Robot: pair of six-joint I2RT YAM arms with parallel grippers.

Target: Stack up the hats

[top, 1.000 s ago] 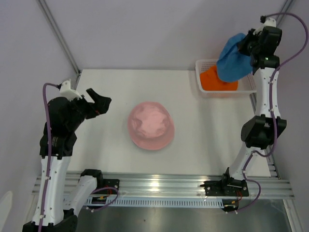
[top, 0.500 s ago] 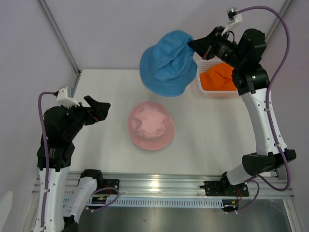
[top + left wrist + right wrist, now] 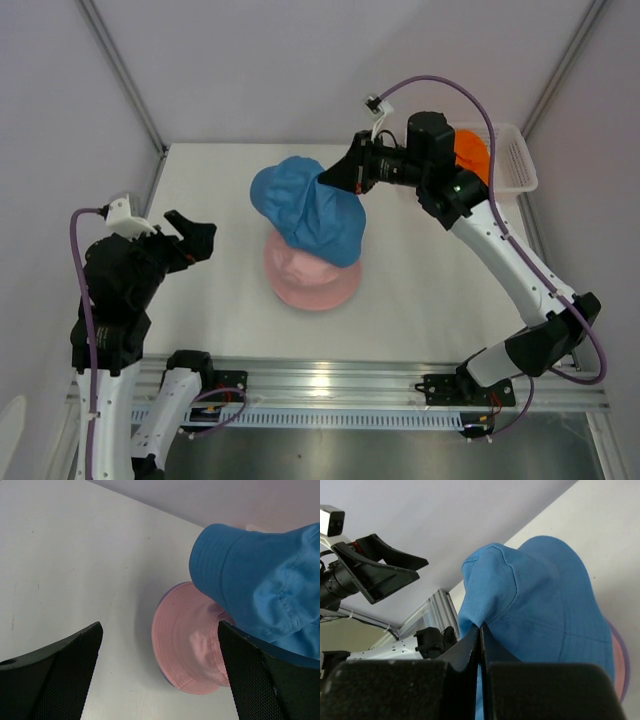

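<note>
My right gripper (image 3: 326, 181) is shut on the blue hat (image 3: 305, 208), pinching its fabric, and holds it over the far part of the pink hat (image 3: 308, 280) in the middle of the table. In the right wrist view the blue hat (image 3: 540, 605) hangs from the closed fingertips (image 3: 481, 629). The pink hat (image 3: 187, 645) lies on a lavender hat, of which only a thin rim (image 3: 167, 591) shows. The orange hat (image 3: 472, 152) sits in the basket at the far right. My left gripper (image 3: 195, 232) is open and empty, left of the pink hat.
The white mesh basket (image 3: 518, 160) stands at the far right corner of the table. The aluminium rail (image 3: 330, 380) runs along the near edge. Grey walls and frame posts enclose the back and sides.
My right arm has swung the blue hat from above the basket leftward until it hangs over the pink hat. My left arm has shifted slightly.
</note>
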